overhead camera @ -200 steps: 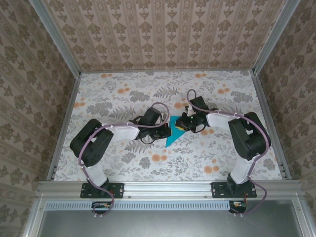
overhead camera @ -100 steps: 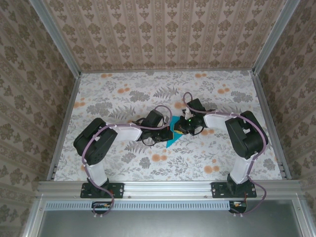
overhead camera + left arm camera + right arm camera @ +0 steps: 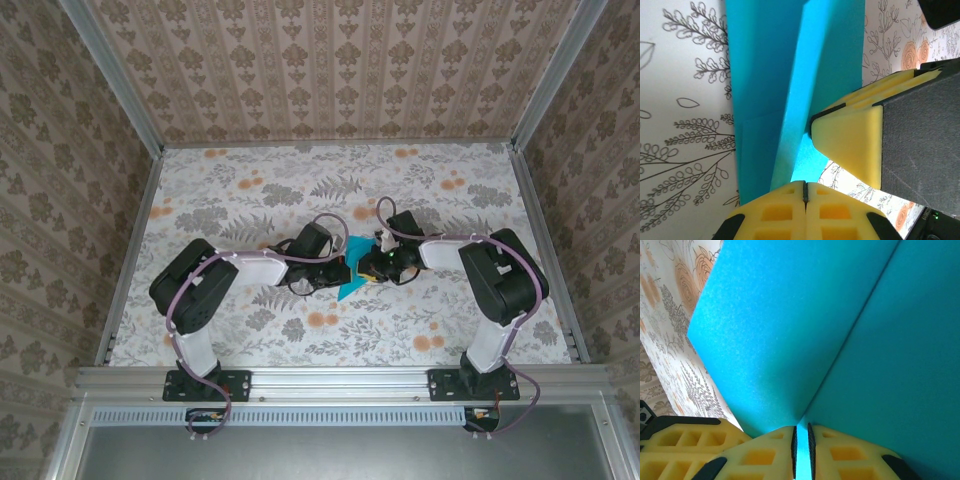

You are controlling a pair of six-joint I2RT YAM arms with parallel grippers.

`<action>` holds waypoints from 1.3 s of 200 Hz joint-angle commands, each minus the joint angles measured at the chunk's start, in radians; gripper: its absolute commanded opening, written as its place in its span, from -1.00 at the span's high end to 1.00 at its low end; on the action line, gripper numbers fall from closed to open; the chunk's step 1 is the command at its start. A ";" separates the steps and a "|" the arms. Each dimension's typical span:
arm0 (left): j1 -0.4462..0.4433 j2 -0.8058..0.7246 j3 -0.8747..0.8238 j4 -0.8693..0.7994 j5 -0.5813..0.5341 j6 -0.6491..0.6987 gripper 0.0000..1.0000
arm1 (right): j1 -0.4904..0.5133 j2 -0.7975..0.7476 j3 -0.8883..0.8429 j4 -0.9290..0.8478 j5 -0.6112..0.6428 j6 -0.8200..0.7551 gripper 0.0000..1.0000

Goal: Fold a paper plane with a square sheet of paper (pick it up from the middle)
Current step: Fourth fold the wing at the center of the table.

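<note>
The teal sheet of paper (image 3: 347, 288) is folded into a creased, pointed shape at the table's middle, its tip pointing toward the near edge. My left gripper (image 3: 343, 268) and right gripper (image 3: 366, 266) meet over it, nose to nose. In the left wrist view the paper (image 3: 770, 75) runs down into the seam of my left gripper (image 3: 805, 192), whose pads are pressed together on its fold. One yellow finger (image 3: 850, 145) of the right gripper clamps the paper's other side. In the right wrist view a crease of the paper (image 3: 790, 330) sits between the pads of my right gripper (image 3: 801, 437).
The floral table cover (image 3: 250, 200) spreads out on all sides of the paper. Aluminium rails (image 3: 340, 378) and patterned walls (image 3: 340, 70) bound the table. Both forearms lie low, angled inward across the middle.
The left gripper barely moved and the right gripper slid toward the near edge. They now cover more of the paper. The right pads have eased slightly.
</note>
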 commanded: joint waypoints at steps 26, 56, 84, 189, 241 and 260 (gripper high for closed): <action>-0.008 0.038 -0.016 -0.004 0.007 -0.011 0.94 | -0.004 -0.064 -0.019 0.080 -0.045 -0.009 0.65; -0.008 0.040 -0.016 -0.009 -0.003 -0.011 0.96 | 0.002 -0.066 0.005 0.079 -0.056 -0.021 0.73; -0.008 0.037 -0.015 -0.013 -0.008 -0.010 0.96 | 0.014 -0.012 0.040 0.069 -0.055 -0.020 0.76; -0.010 -0.051 -0.032 -0.015 -0.047 -0.018 0.92 | 0.020 0.097 0.088 -0.048 0.043 -0.067 0.85; -0.015 0.011 -0.019 -0.069 -0.050 -0.022 0.92 | 0.020 0.098 0.087 -0.044 0.039 -0.067 0.85; -0.024 0.030 -0.017 -0.089 -0.045 -0.028 0.95 | 0.019 0.094 0.090 -0.038 0.037 -0.070 0.85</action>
